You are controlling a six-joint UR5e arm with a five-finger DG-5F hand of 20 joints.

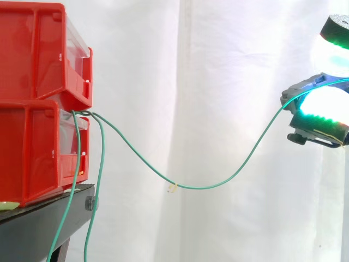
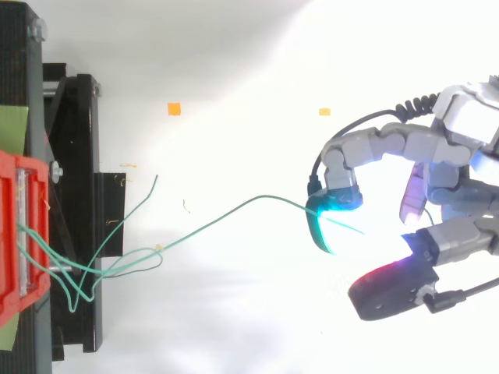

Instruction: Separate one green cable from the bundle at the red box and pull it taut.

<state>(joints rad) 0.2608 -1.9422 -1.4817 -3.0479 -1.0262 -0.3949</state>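
Glowing pads on the hand (image 1: 319, 117) sit at the side view's right edge, fingers curled, with the green cable (image 1: 218, 184) pinched between an upper and a lower pad. From above, the cable meets the cyan fingertip (image 2: 331, 214), its short end poking past. Away from the hand it droops in a slack curve, a small pale tag (image 1: 172, 188) at its low point, then climbs to the bundle (image 1: 87, 114) at the lower red bin (image 1: 27, 153). Two other green cables (image 1: 101, 164) hang down beside the black stand (image 1: 38, 224).
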